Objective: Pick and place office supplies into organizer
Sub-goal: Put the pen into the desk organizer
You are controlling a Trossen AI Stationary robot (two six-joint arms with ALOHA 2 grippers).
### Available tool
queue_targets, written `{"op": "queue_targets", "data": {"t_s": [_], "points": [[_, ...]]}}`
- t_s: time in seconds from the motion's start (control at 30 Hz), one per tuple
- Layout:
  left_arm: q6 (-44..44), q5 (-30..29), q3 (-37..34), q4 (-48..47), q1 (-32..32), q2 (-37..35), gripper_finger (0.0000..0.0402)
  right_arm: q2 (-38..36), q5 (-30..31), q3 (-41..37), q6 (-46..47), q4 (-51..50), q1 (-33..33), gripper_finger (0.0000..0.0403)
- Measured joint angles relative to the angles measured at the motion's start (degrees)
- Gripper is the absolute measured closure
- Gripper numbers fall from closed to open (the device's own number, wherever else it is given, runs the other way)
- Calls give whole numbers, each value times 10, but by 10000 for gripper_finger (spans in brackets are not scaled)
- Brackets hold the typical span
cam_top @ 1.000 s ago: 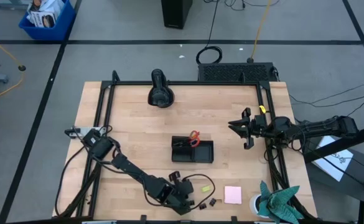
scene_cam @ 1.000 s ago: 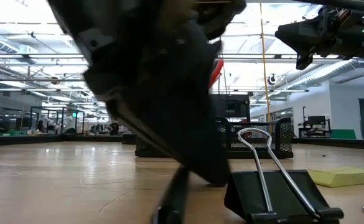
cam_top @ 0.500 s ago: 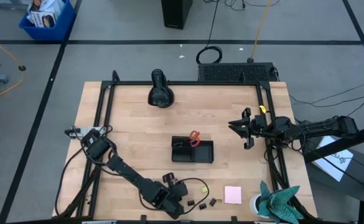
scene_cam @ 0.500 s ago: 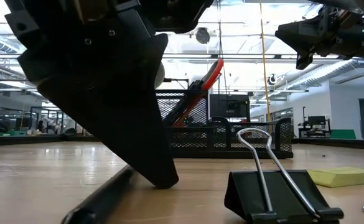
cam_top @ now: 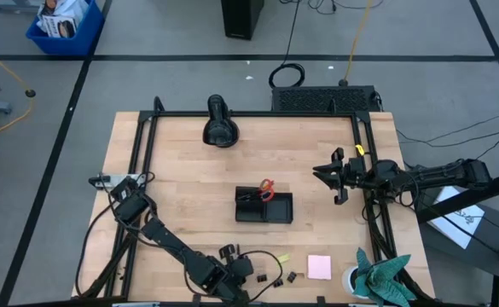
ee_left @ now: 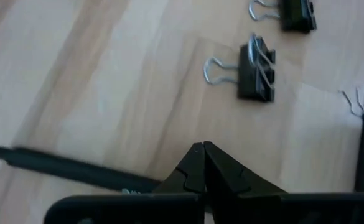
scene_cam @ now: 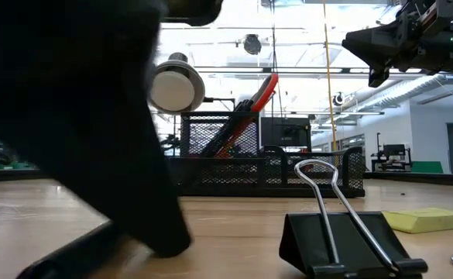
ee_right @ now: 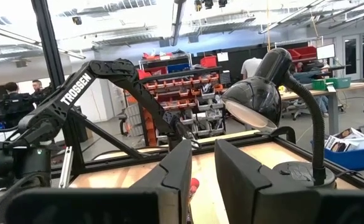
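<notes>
Your left tool (ee_left: pixel 204 163) sits low at the wooden worktop's (cam_top: pixel 181 188) near edge, tips pressed together over a slim black pen (ee_left: pixel 70 168). Right tool (cam_top: pixel 330 175) hovers off to the side, fingers slightly parted, holding nothing.

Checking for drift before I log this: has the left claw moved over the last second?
Yes. In the high view the left claw has slid left along the table's near edge, away from the pink sticky-note pad, which has stayed put.
</notes>
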Motion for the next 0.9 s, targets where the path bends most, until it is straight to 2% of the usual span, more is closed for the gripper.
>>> {"op": "queue_targets", "data": {"t_s": [0.4,0.57,0.8,0.9], "points": [[-44,1,2,-66,-28,-4,385,0,2,0,-10,1,0,339],[-72,27,3,-95,-29,-8,385,0,2,0,-10,0,0,339],[-77,30,3,-118,-37,-9,385,0,2,0,-10,0,0,339],[-57,12,3,-116,-39,-9,385,0,2,0,-10,0,0,339]]}}
